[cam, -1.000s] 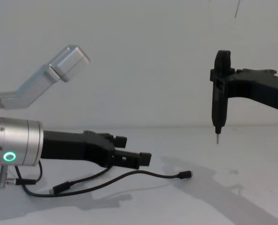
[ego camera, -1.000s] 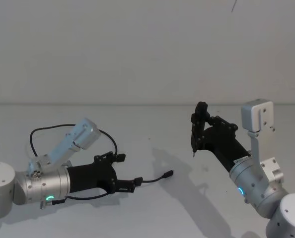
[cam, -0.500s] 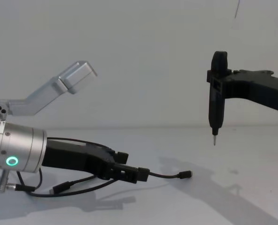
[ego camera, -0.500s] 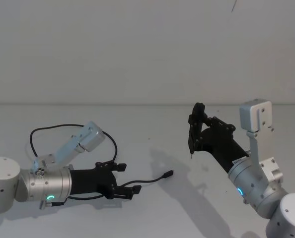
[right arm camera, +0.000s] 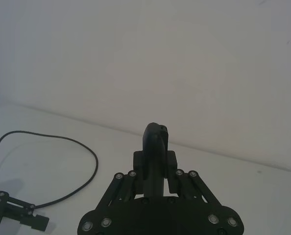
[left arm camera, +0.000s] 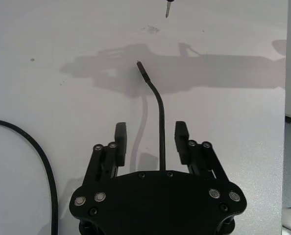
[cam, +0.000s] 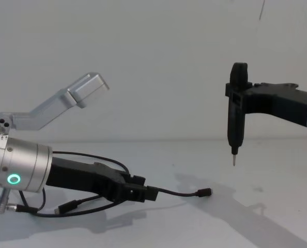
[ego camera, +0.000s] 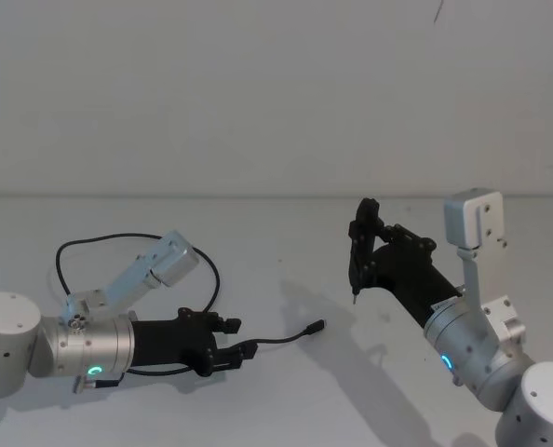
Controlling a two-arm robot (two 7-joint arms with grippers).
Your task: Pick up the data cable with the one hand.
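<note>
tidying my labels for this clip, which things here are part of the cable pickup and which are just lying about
Part of the job:
- cable, on the table
- left gripper, low, open astride the cable

Not part of it:
- right gripper, held up off to the right
- tool it is shut on, tip pointing down, above the table

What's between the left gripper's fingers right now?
In the left wrist view, the data cable runs between the open left gripper's fingers, touching neither. The right gripper holds a screwdriver-like tool aloft.
</note>
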